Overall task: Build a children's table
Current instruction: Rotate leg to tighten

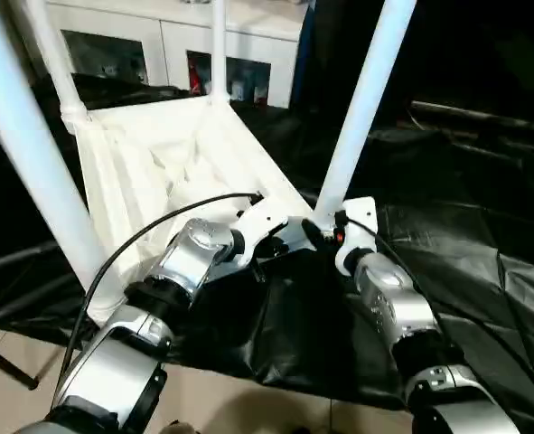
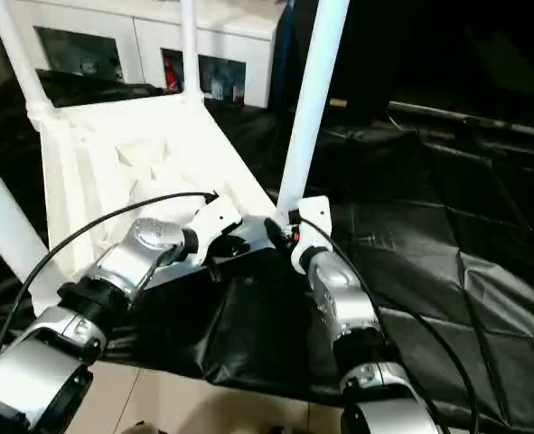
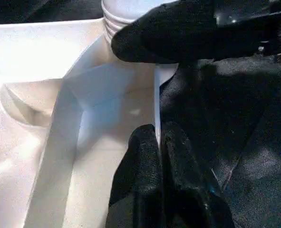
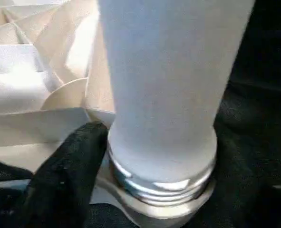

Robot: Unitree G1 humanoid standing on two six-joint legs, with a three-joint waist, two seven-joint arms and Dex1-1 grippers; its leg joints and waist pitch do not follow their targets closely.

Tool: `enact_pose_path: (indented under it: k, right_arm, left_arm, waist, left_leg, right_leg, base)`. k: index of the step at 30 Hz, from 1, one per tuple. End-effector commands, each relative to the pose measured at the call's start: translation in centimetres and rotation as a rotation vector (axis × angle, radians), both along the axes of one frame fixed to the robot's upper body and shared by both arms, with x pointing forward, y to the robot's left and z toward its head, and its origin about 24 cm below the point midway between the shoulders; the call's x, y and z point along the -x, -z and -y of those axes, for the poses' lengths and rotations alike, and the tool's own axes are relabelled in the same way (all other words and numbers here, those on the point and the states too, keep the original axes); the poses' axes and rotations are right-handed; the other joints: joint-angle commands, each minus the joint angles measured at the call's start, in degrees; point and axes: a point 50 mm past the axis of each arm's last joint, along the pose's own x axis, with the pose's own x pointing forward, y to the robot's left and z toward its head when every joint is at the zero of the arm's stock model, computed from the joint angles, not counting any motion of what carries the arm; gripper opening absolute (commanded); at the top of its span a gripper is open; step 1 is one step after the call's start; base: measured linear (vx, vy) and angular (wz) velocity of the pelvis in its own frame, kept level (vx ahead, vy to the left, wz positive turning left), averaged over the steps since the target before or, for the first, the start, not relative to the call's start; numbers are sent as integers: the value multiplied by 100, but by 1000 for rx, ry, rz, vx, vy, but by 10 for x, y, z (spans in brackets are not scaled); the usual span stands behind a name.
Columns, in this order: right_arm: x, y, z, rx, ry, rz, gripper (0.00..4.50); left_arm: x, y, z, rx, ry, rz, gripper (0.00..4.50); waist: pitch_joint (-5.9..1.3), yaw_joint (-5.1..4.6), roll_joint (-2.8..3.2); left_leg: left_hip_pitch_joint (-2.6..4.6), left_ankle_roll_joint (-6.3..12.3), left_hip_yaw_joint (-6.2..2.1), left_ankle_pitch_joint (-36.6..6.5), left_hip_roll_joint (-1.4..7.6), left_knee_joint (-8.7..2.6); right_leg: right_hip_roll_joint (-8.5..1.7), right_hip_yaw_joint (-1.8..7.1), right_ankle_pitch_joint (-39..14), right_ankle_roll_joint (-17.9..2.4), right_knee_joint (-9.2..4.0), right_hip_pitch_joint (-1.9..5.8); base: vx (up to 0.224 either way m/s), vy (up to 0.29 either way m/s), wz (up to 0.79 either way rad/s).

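Note:
The children's table top (image 1: 158,163) lies upside down on the black-draped work table, ribbed underside up. Several white legs stand in its corner sockets. The near right leg (image 1: 361,108) rises from the corner closest to my arms, and its threaded base (image 4: 164,185) sits at the socket. My left gripper (image 3: 158,133) is shut on the thin rim of the top beside that corner. My right gripper (image 1: 325,233) is at the base of this leg (image 4: 164,95), right against its collar.
Black cloth (image 1: 447,235) covers the work table to the right of the top, and its front edge runs just under my forearms. A white cabinet (image 1: 158,45) with glass doors stands behind. A black cable (image 1: 158,226) arcs over my left arm.

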Motion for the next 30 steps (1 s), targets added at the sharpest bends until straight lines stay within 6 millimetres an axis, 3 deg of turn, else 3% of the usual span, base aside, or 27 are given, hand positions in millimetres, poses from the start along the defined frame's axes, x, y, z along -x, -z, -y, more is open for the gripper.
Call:
enact_pose_path:
  k: [1,3,9,10,11,14,16,18,21,24,30]
  right_arm:
    - [6,-5,-26,-2,-232,38,367]
    - [9,-9,-6,-14,-310,53,367]
    - [18,-17,26,17,-487,57,367]
    - [20,-19,29,17,-512,55,367]
    - [22,-22,35,15,-561,49,367]
    - [27,-26,41,29,-636,53,367]
    - [28,-26,43,35,-661,48,367]
    - [31,-25,44,39,-703,25,367]
    - [34,-23,44,45,-736,4,367]
    - [35,-23,42,29,-747,-10,339]
    - [35,-24,39,-2,-748,-19,289]
  left_arm:
    - [8,5,12,5,94,-26,0]
    - [11,4,0,9,158,-51,0]
    - [23,-2,-22,28,326,-105,0]
    - [25,-2,-25,31,340,-118,0]
    - [27,-4,-30,36,367,-144,0]
    - [31,-6,-39,36,400,-187,0]
    - [32,-7,-41,41,404,-192,0]
    - [33,-8,-45,45,409,-198,0]
    - [33,-9,-47,44,410,-203,0]
    - [34,-10,-48,47,412,-206,0]
    - [34,-11,-48,39,406,-198,0]
  waist:
    - [-302,6,20]
    - [-318,33,5]
    - [-352,91,7]
    - [-362,119,40]
    - [-371,133,38]
    - [-387,213,56]
    - [-372,215,24]
    - [-383,231,30]
    - [-367,245,20]
    - [-350,248,12]
    - [-359,239,17]
  left_leg:
    - [46,89,33,-2354,-71,-422]
    - [3,183,49,-2190,-64,-414]
    - [19,248,90,-1783,-29,-388]
    - [46,281,121,-1606,-9,-378]
    - [55,297,132,-1553,-8,-372]
    - [19,310,132,-1121,-2,-352]
    - [-4,300,137,-1117,-10,-345]
    - [18,293,141,-1131,-14,-338]
    - [10,261,140,-1235,-19,-347]
    - [15,157,129,-1450,-15,-363]
    - [7,110,120,-1402,-17,-366]
  right_leg:
    - [-234,156,-2659,-609,-499,182]
    - [-244,191,-2409,-685,-451,230]
    - [-238,235,-1850,-1005,-357,231]
    - [-224,255,-1447,-1163,-310,204]
    - [-210,255,-1296,-1222,-296,214]
    - [-190,265,-451,-1466,-136,256]
    - [-189,268,-394,-1489,-122,261]
    - [-192,273,-388,-1504,-112,277]
    - [-207,275,-679,-1409,-141,288]
    - [-230,280,-1272,-1212,-201,273]
    - [-212,276,-1247,-1170,-197,266]
  base:
    - [0,0,0]
    - [0,0,0]
    - [17,-10,2]
    - [58,-31,9]
    - [61,-24,9]
    - [40,-11,5]
    - [0,0,0]
    - [0,0,0]
    - [0,0,0]
    - [0,0,0]
    - [0,0,0]
